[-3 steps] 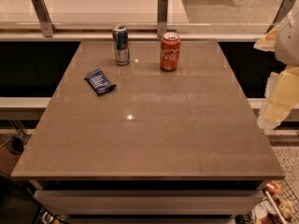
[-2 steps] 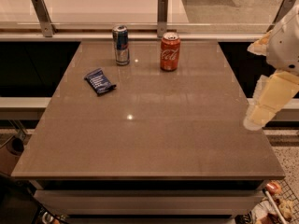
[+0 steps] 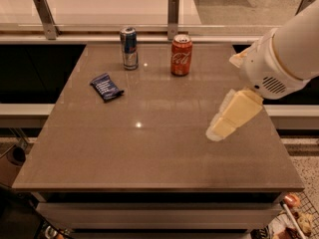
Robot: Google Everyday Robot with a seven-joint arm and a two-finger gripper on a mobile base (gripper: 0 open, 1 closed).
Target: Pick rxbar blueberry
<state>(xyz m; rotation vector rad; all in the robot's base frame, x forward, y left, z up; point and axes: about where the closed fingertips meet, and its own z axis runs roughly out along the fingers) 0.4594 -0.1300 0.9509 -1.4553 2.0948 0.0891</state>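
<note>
The rxbar blueberry [image 3: 106, 87] is a small flat navy-blue wrapped bar with white text. It lies on the grey-brown table [image 3: 149, 148], at the left of the far half. My gripper [image 3: 219, 128] hangs from the white arm over the right side of the table, well to the right of the bar and apart from it. It holds nothing that I can see.
A blue-and-silver slim can [image 3: 129, 48] stands upright behind the bar near the far edge. A red cola can [image 3: 181, 55] stands to its right. A rail with metal posts [image 3: 172, 11] runs behind the table. Dark gaps flank the table on both sides.
The arm has swung in from the right edge toward the left and over the table. The bar and both cans have not moved.
</note>
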